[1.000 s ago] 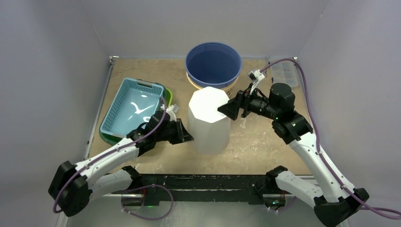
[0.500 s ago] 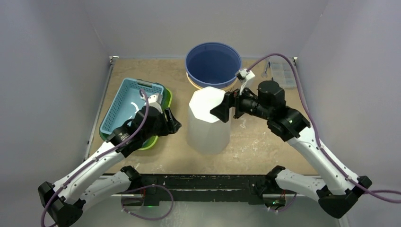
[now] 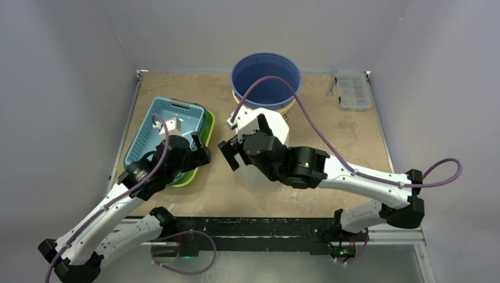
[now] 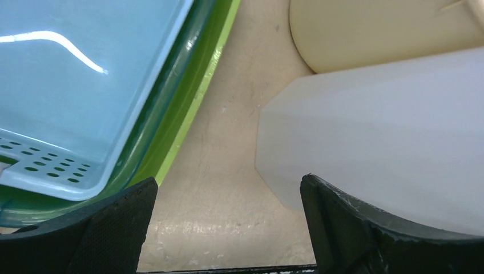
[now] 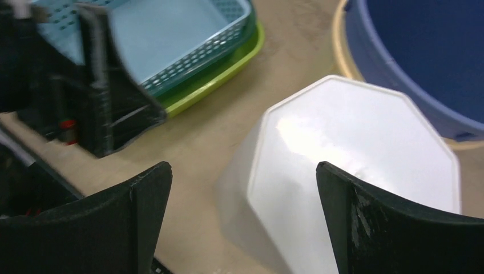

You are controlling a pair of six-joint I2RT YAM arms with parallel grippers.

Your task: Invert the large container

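The large container (image 3: 277, 122) is white and faceted, standing mid-table with its closed flat face (image 5: 354, 154) on top; my right arm hides most of it from above. My right gripper (image 3: 231, 154) hovers open above its left shoulder, and in the right wrist view the gripper (image 5: 245, 217) has nothing between its fingers. My left gripper (image 3: 199, 154) is open to the container's left, apart from it. In the left wrist view the container's wall (image 4: 388, 131) lies beside the right finger (image 4: 354, 228), with bare table between the jaws.
A teal basket (image 3: 154, 127) sits in a green tray (image 3: 207, 125) at the left, close under my left gripper. A round blue tub (image 3: 266, 79) on a tan base stands just behind the container. A clear compartment box (image 3: 354, 91) lies at the back right.
My left gripper drew back leftward from the container and opened wide. My right arm swung from the container's right side over its top to the left, and its jaws opened a little more.
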